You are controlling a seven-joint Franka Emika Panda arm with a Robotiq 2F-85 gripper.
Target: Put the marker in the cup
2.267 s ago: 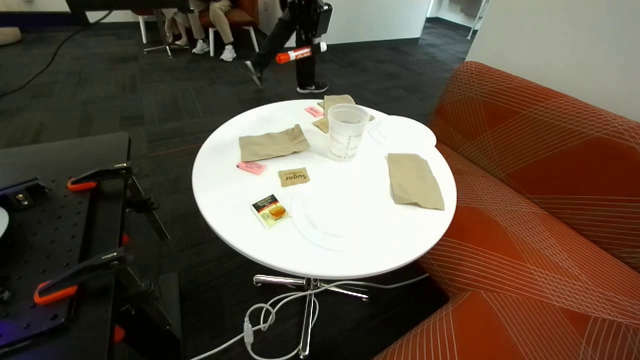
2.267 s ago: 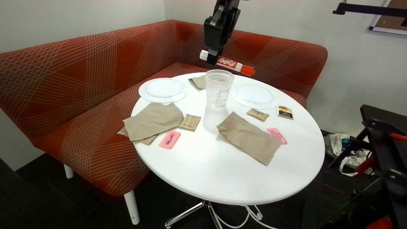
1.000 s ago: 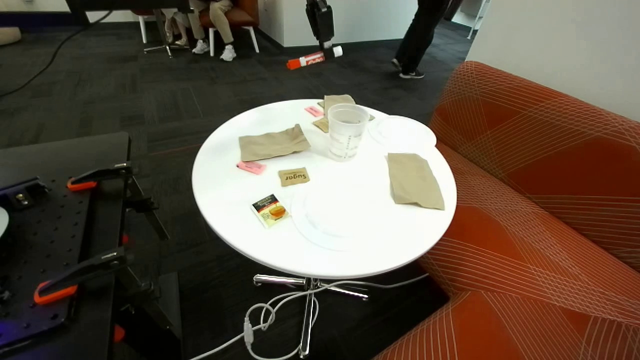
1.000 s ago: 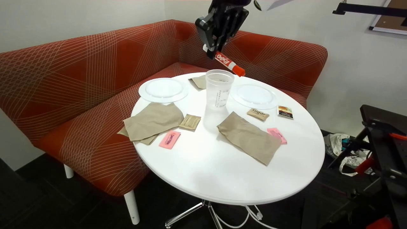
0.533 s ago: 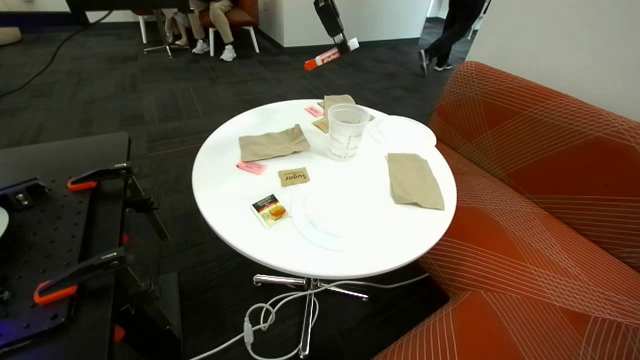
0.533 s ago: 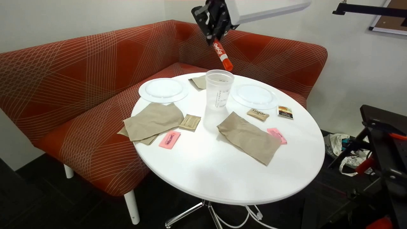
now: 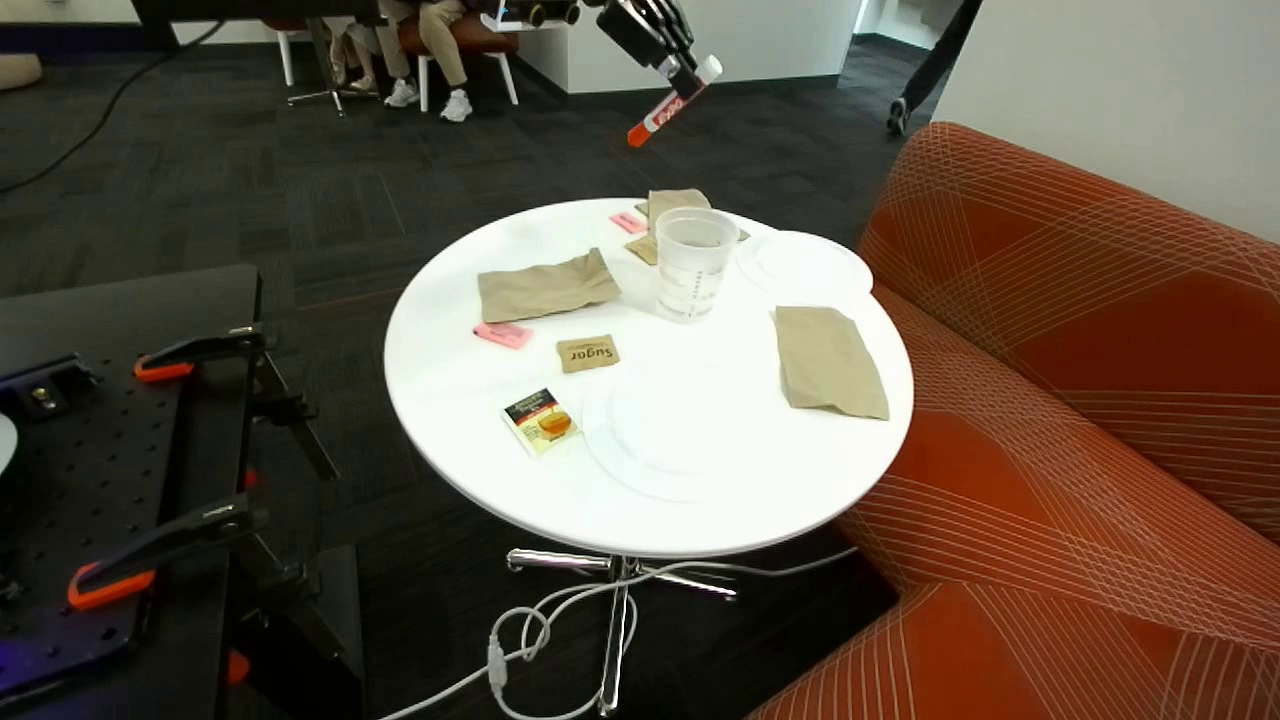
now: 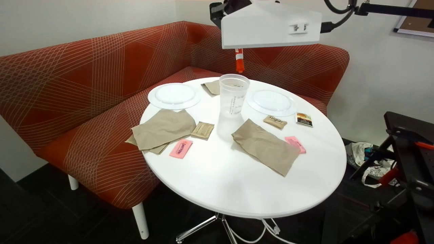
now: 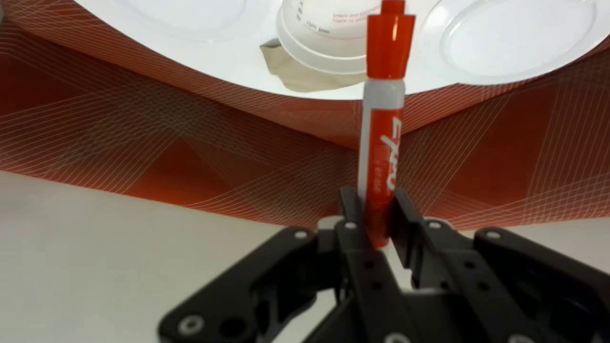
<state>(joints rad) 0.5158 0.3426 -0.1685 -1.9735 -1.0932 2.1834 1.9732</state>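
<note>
The marker (image 7: 660, 113), red and white with a red-orange cap, is held in the air by my gripper (image 7: 686, 84), which is shut on its rear part. It tilts cap-down in an exterior view and looks near upright in an exterior view (image 8: 239, 61), cap just above the cup's rim in the picture. The see-through whitish cup (image 7: 692, 265) stands upright on the table, its inside empty-looking; it also shows in an exterior view (image 8: 233, 98). In the wrist view my fingers (image 9: 375, 214) pinch the marker (image 9: 383, 138); its cap overlaps the cup (image 9: 314, 47).
The round white table (image 7: 480, 440) bears white plates (image 8: 174, 96), brown napkins (image 7: 830, 365), a sugar packet (image 7: 588, 353), pink packets (image 8: 181, 148) and a tea packet (image 7: 540, 421). A red sofa (image 7: 1000, 400) borders it. A white arm part (image 8: 268, 28) hangs above.
The marker has turned from near level to steeply cap-down, still in the gripper. The gripper has shifted, and the white arm part has come down in front of it in an exterior view.
</note>
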